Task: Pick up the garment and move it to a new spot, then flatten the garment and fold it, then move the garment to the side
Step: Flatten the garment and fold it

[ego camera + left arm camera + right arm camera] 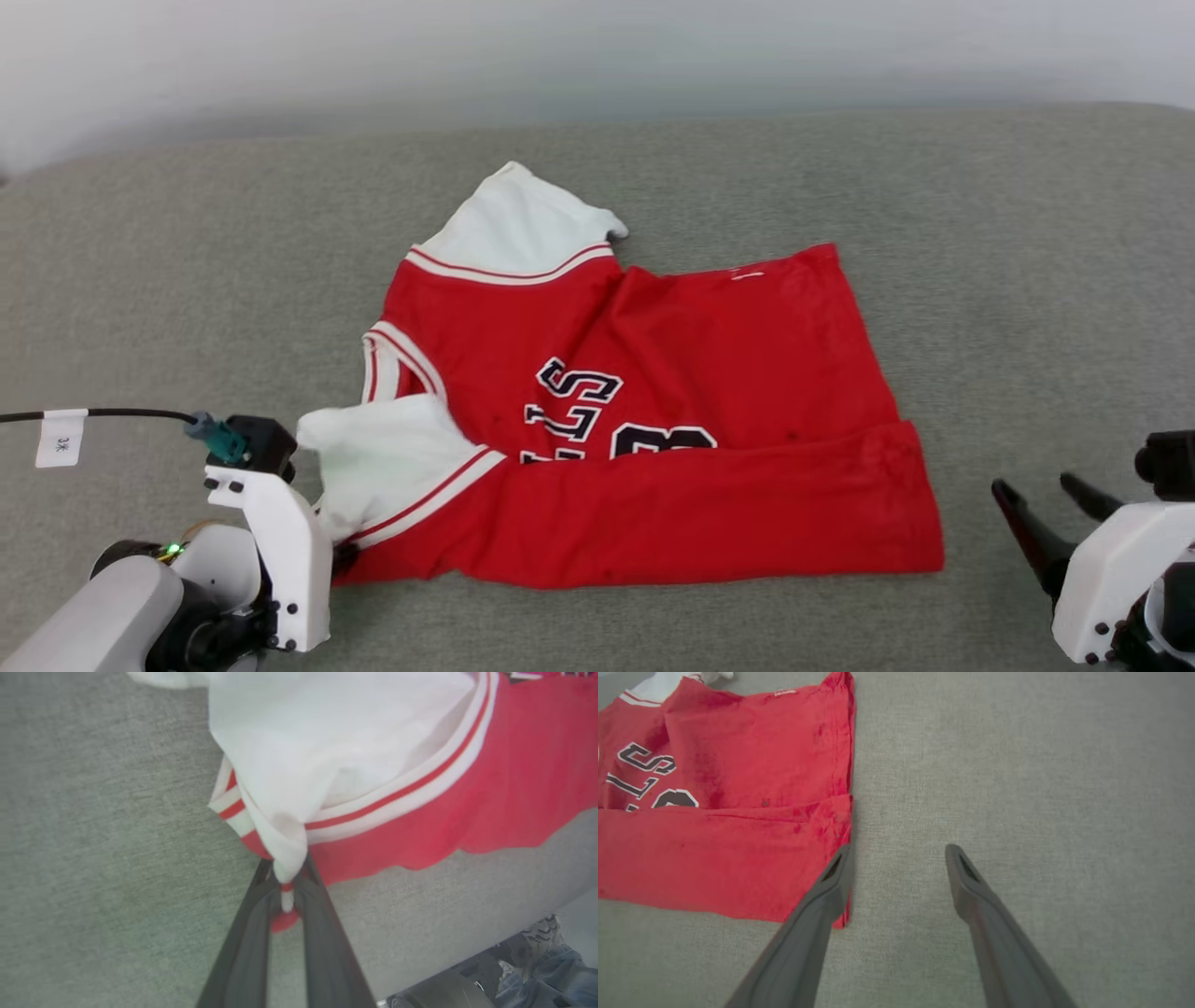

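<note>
Red garment [653, 448] reading "LS" by a half-covered number, mid grey fabric counter [980, 233], pale wall [597, 56] behind, left tool [287, 870] clamped on its sleeve trim, right tool [899, 854] spread open

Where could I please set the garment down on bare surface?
Bare grey surface lies right of the garment up to the right gripper, beyond it toward the wall, and left of its sleeves. Crowded: near left, where the left gripper clamps a sleeve.

- garment [653, 420] lies mid-way across the surface [187, 280];
- left gripper [287, 877] on its near left corner;
- right gripper [899, 849] right of its near right corner, apart
</note>
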Controlling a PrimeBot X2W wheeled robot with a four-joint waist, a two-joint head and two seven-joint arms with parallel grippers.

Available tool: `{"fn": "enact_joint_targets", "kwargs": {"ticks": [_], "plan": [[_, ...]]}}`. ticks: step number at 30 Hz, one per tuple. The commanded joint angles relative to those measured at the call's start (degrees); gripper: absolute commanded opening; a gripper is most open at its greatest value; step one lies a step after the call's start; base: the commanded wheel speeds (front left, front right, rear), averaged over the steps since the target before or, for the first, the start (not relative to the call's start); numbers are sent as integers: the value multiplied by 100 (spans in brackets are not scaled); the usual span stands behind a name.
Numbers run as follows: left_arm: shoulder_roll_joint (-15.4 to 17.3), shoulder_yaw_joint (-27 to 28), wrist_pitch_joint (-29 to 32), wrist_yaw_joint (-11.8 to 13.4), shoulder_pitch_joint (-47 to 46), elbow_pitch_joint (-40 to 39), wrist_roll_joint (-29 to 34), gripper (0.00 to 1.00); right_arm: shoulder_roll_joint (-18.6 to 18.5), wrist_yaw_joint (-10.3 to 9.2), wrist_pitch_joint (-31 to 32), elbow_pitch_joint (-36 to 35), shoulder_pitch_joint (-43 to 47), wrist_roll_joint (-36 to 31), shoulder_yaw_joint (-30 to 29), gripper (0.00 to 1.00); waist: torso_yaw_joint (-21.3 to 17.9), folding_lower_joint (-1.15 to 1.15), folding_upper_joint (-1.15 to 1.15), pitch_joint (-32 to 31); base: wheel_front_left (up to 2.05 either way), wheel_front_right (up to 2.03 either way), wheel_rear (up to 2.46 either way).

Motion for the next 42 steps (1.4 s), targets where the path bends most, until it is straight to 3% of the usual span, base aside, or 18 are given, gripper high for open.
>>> {"fn": "enact_joint_targets", "kwargs": {"ticks": [1, 8, 16, 17, 18, 19, 31, 42], "plan": [[-4, 20, -76, 23, 60, -105, 61, 0, -18, -5, 200, 43, -105, 57, -12, 100, 137, 0, 0, 94, 0, 0, 0], [108, 168, -374, 156, 124, -781, 153, 0, 135, -5, 1187, 664, -413, 307, 119, 100, 370, 0, 0, 308, 0, 0, 0], [207, 266, -507, 385, 339, -1247, 175, 0, 507, 2, 1449, 1702, -624, 539, 596, 100, 470, 0, 0, 466, 0, 0, 0], [206, 275, -523, 403, 356, -1281, 166, 0, 537, 6, 1460, 1785, -619, 583, 666, 92, 474, 0, 0, 476, 0, 0, 0], [184, 309, -541, 429, 376, -1313, 116, 0, 561, 7, 1452, 1835, -616, 628, 719, 36, 480, 0, 0, 482, 0, 0, 0], [181, 342, -570, 458, 395, -1332, 101, 0, 569, 10, 1431, 1863, -623, 650, 751, 0, 482, 0, 0, 482, 0, 0, 0], [300, 391, -726, 621, 714, -1531, 99, 0, 159, 3, 1148, 1362, -606, 718, 628, 0, 403, 0, 0, -82, 0, 0, 0], [396, 450, -868, 852, 1164, -1708, 36, 0, 192, -4, 1232, 954, -107, 641, 489, 0, 417, 0, 0, -803, 0, 0, 0]]}}
